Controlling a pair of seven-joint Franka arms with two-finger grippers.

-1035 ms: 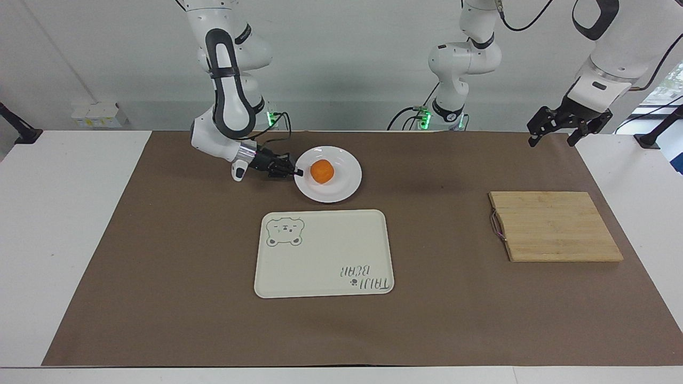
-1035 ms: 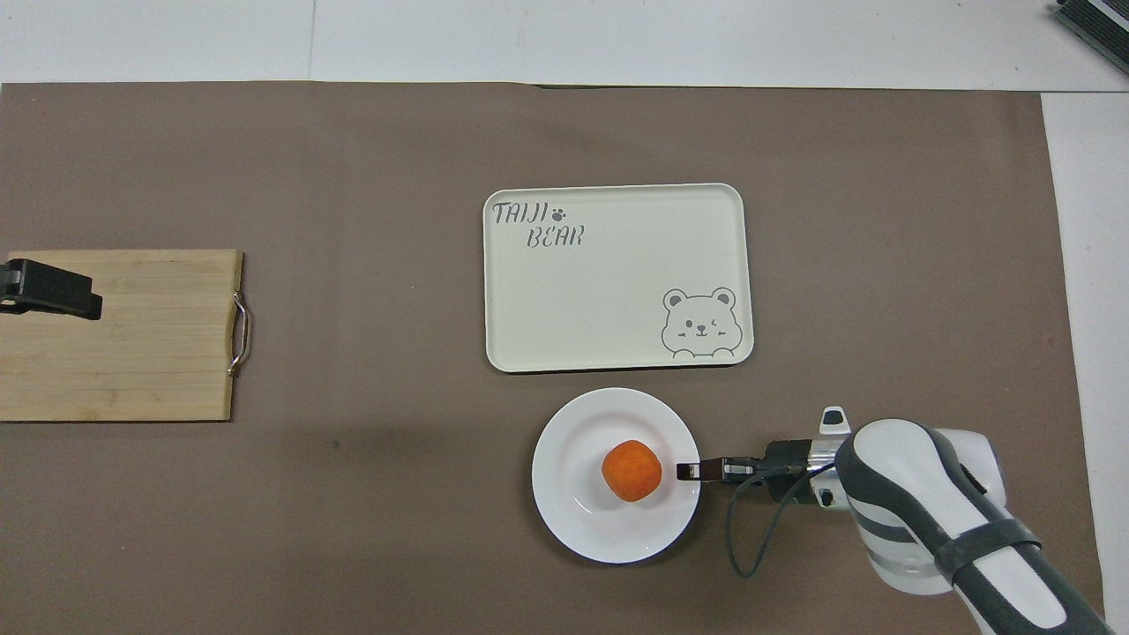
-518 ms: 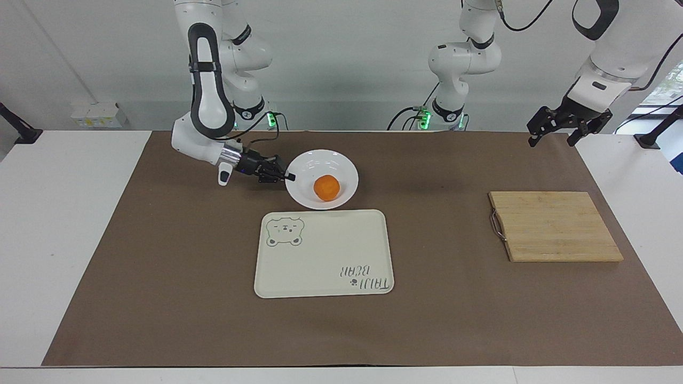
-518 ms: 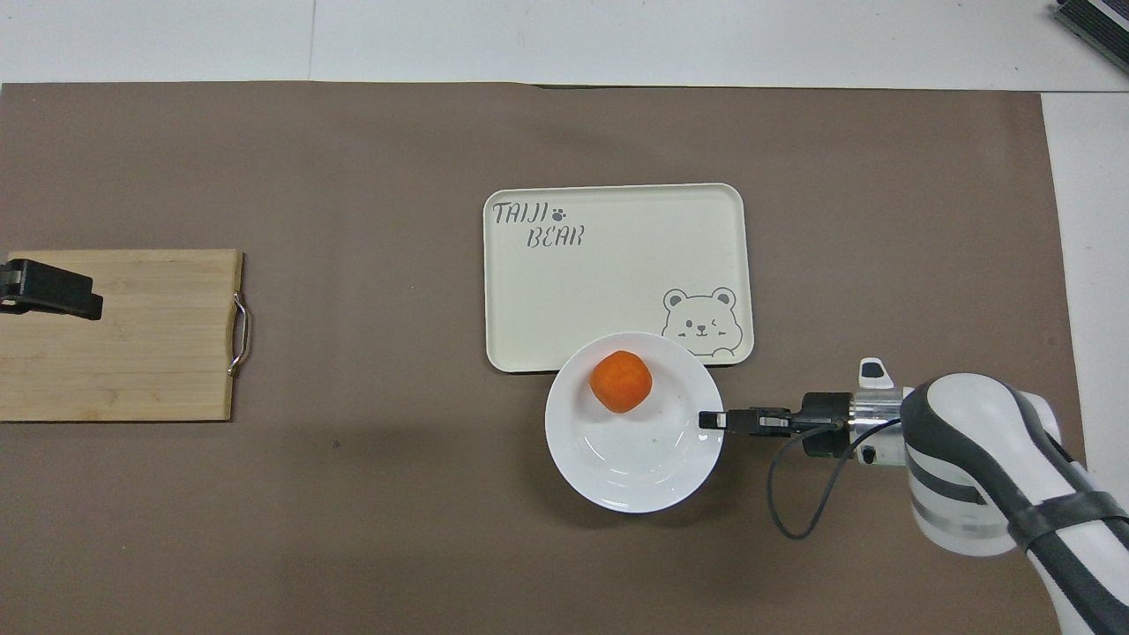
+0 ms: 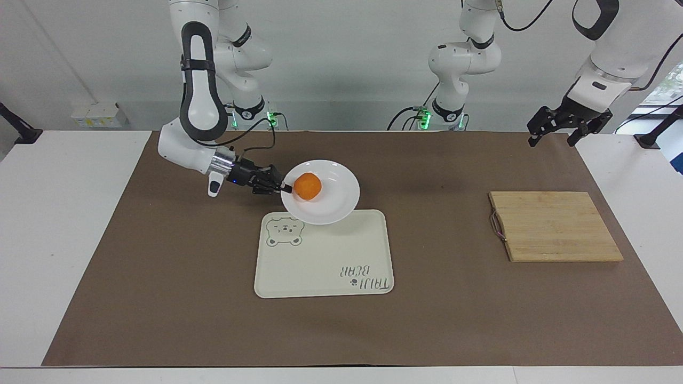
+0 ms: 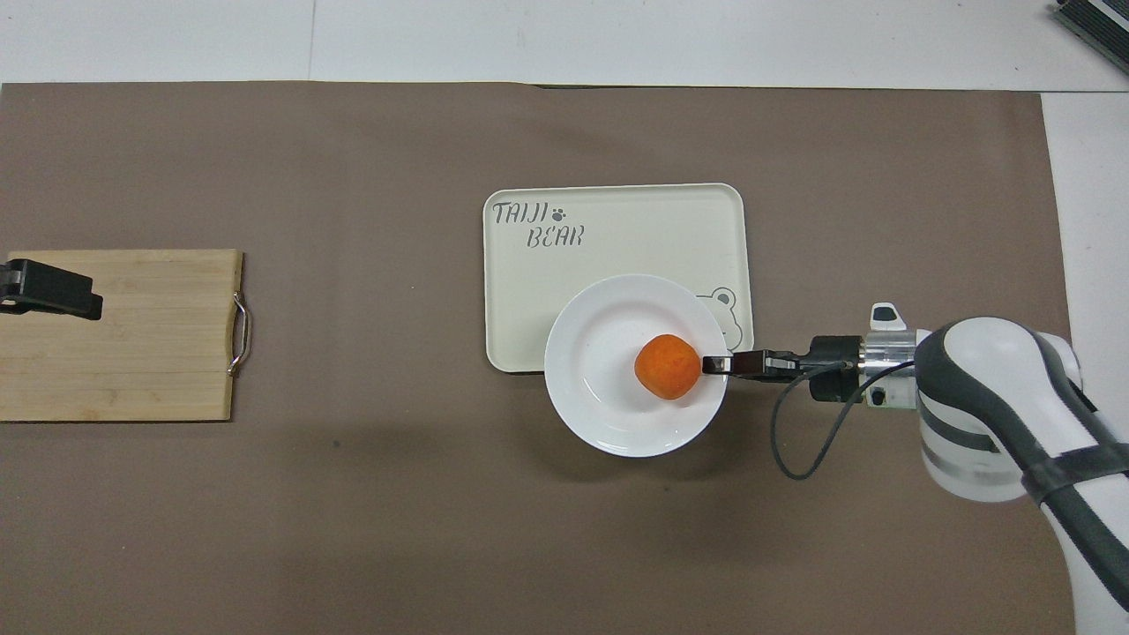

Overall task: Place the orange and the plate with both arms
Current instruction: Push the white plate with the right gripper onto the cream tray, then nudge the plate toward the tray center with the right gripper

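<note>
My right gripper (image 5: 287, 188) (image 6: 716, 362) is shut on the rim of the white plate (image 5: 336, 198) (image 6: 600, 370) and holds it tilted in the air. The plate hangs over the edge of the cream bear tray (image 5: 320, 261) (image 6: 617, 234) nearest the robots and covers part of the bear print. The orange (image 5: 308, 186) (image 6: 668, 366) lies in the plate, close to the gripped rim. My left gripper (image 5: 552, 142) (image 6: 53, 291) waits raised and open over the left arm's end of the table, holding nothing.
A bamboo cutting board (image 5: 555, 226) (image 6: 132, 353) with a metal handle lies toward the left arm's end of the brown mat. White table surface borders the mat at both ends.
My right gripper lifted the plate off the mat and carried it away from the robots, over the tray's edge. The orange rolled across the plate toward the gripped rim. The left arm stayed still.
</note>
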